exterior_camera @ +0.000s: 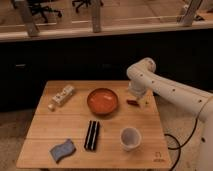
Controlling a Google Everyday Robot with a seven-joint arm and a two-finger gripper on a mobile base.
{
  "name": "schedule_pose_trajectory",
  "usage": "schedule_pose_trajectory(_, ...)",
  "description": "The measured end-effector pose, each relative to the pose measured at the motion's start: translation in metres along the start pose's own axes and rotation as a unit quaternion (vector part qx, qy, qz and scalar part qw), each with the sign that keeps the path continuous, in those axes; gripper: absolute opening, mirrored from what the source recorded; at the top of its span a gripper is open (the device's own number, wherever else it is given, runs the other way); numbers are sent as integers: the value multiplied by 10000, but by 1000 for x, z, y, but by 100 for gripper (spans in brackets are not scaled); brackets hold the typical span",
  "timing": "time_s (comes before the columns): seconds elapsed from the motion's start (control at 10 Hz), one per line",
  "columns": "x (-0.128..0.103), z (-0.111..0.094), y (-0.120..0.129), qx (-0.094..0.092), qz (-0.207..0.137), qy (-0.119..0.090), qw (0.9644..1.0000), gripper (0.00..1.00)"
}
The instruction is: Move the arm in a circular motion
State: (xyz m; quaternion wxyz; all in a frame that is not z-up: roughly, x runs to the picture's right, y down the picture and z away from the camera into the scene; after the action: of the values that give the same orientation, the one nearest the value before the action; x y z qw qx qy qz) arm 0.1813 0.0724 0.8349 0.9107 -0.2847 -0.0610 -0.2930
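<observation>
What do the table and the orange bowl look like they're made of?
The table looks like matte wood, with plank grain showing. The bowl could be glazed ceramic or plastic: smooth, orange, slightly shiny. The gripper hangs just right of the bowl.

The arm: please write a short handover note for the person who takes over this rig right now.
Gripper: low over the right side of the wooden table, just right of the orange bowl.
Arm: reaches in from the right, with its bent joint above the table's back right part.
Also on the table: white cup, black bar, blue sponge, white packet.
Done: this view does not show how much of the circle is made.
Left: the circular motion, probably best kept clear of the bowl and cup.
</observation>
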Motion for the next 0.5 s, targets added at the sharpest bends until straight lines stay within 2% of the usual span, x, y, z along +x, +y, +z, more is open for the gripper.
schedule_pose_trajectory(0.5, -2, -2, -4, 32, -169, 51, 9998, 80)
